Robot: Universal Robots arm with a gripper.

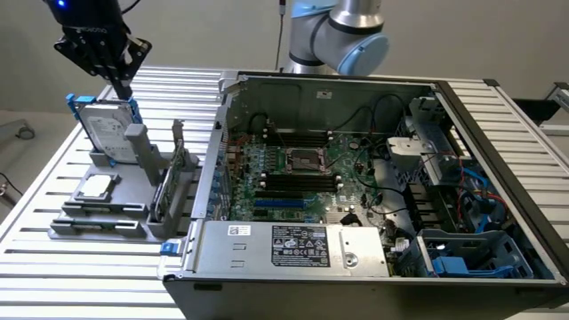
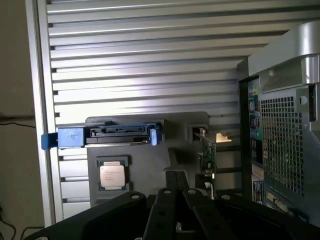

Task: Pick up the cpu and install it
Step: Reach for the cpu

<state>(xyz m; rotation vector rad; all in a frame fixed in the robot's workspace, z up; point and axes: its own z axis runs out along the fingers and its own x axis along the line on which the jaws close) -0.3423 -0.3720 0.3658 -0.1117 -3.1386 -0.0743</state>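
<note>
Closest to us, the computer case [image 1: 356, 300], open and of grey sheet metal, stands on the ribbed aluminium surface [image 1: 53, 280], with a pale wall [image 1: 204, 33] behind. Beside it, at the exterior view's left, a grey holder [image 1: 133, 208] carries the upright hard drive [image 1: 111, 133] with blue brackets. Our black fingers [image 1: 121, 85], pressed together and empty, hang just above that drive. The cpu [image 1: 98, 187], a flat square with a dull silver top, lies in the holder, well apart from them.
</note>
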